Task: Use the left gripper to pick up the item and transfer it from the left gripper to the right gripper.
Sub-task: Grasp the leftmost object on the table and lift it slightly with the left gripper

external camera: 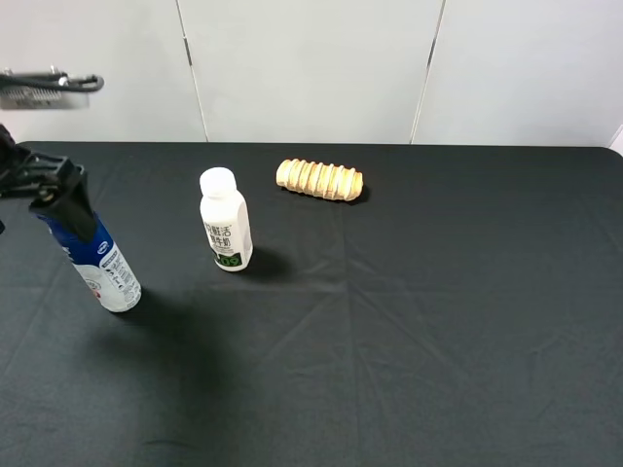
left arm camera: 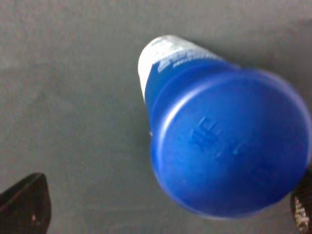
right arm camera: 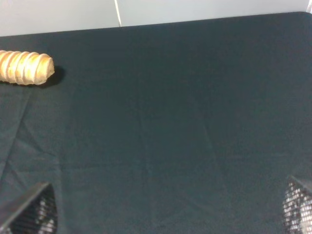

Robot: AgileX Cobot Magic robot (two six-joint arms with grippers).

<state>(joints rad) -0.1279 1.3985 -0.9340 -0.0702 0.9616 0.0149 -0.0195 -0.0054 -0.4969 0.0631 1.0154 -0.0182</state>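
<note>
The item, a tall bottle (external camera: 102, 265) with a blue upper part and white labelled body, stands on the black table at the far left. Its wide blue cap (left arm camera: 229, 146) is large in the left wrist view. My left gripper (external camera: 56, 190) is right at the cap and hides it in the high view. Its fingers are spread wide either side of the cap (left arm camera: 163, 209); one fingertip (left arm camera: 24, 207) is well clear of it, the other (left arm camera: 303, 207) is at its edge. My right gripper (right arm camera: 165, 209) is open and empty above bare cloth, and out of the high view.
A shorter white-capped bottle with green print (external camera: 225, 222) stands right of the item. A ridged tan bread roll (external camera: 319, 179) lies further back; it also shows in the right wrist view (right arm camera: 24, 68). A black cloth (external camera: 438, 321) covers the table.
</note>
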